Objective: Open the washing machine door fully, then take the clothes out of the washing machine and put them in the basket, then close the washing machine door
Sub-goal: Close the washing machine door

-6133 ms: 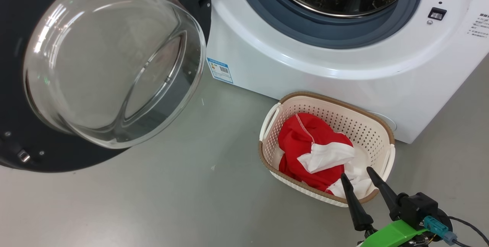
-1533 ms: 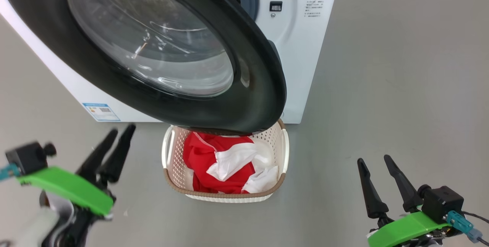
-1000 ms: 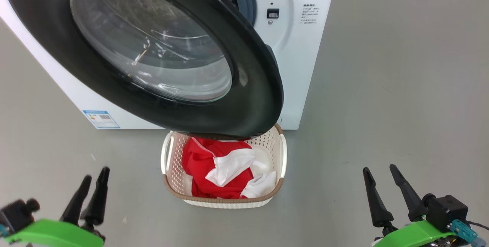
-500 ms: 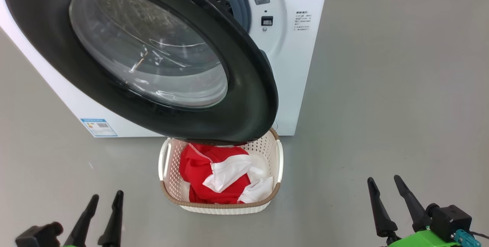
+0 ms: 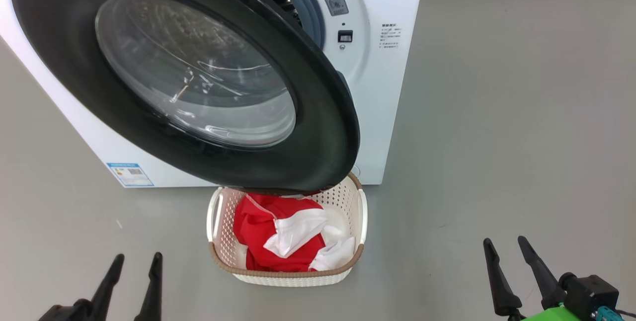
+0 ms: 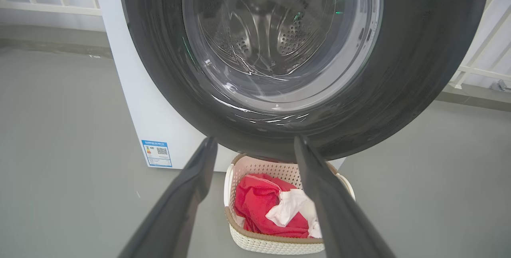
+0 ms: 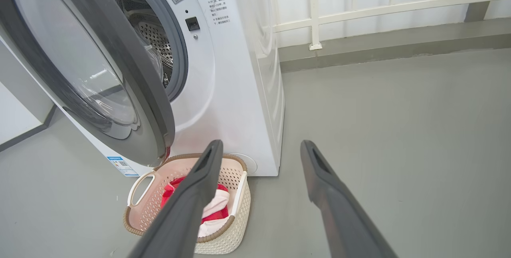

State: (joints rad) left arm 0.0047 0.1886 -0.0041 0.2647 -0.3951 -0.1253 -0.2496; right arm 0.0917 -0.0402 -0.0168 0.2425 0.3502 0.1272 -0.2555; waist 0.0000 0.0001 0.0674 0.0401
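Door-wise: washing machine door [image 5: 323,127] has swung from wide open to partway shut, and the left claw [image 5: 137,260] has dropped to 7 o'clock in the head view. It is spread and empty; same for the right claw [image 5: 504,241] at 5 o'clock. Both sit well apart from the door.

Basket [image 5: 285,274] at 6 o'clock, just in front of the washing machine [image 5: 392,87], clothes [image 5: 258,221] heaped inside.

Door is still well open, gap at its 2 o'clock edge, not latched. Risks:
- weak or off-centre push lets it bounce back open
- lower rim passes close above the heap, so red fabric could snag or get pinched
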